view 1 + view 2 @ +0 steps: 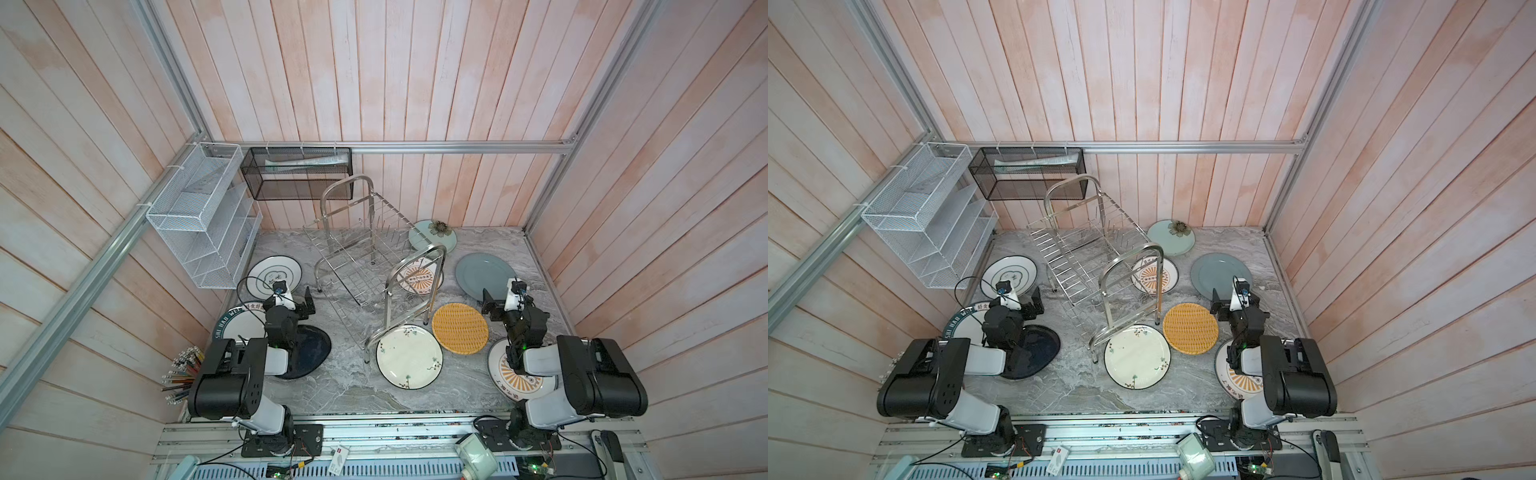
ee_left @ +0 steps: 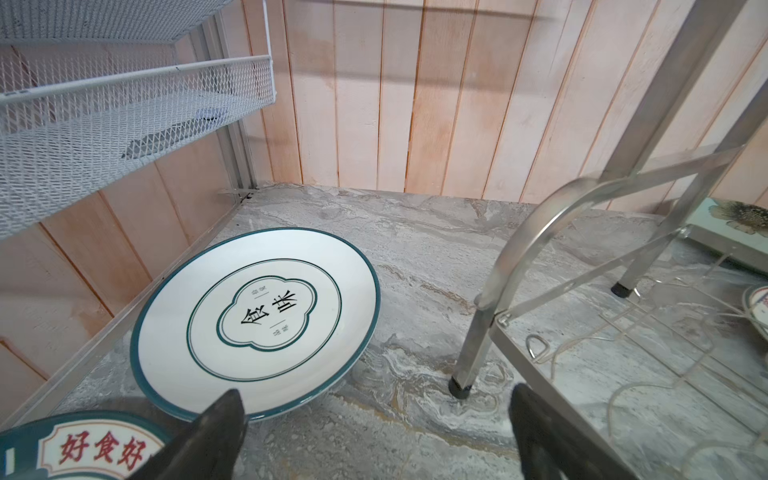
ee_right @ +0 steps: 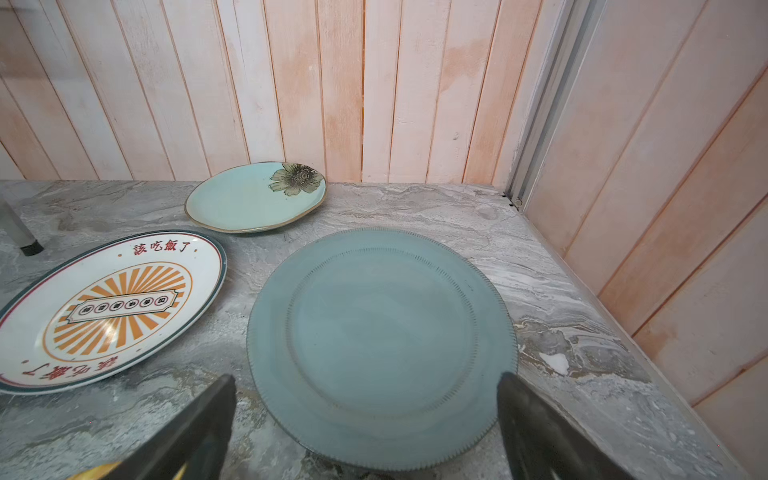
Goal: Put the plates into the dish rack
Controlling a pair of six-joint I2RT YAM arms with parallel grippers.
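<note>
Both claws stood released and empty: the left gripper (image 2: 374, 399) hung by the edge of the ringed plate (image 2: 253, 324), and the right gripper (image 3: 365, 382) hung over the near rim of the grey plate (image 3: 382, 345). The rack (image 1: 365, 266) stood mid-table (image 1: 345, 386). Every plate lay flat around it: lettered plate (image 2: 83, 449) and black plate (image 1: 309, 349) left, cream plate (image 1: 409, 356) and yellow plate (image 1: 460, 328) in front, sunburst plate (image 3: 108, 307) and green plate (image 3: 253, 199) right.
</note>
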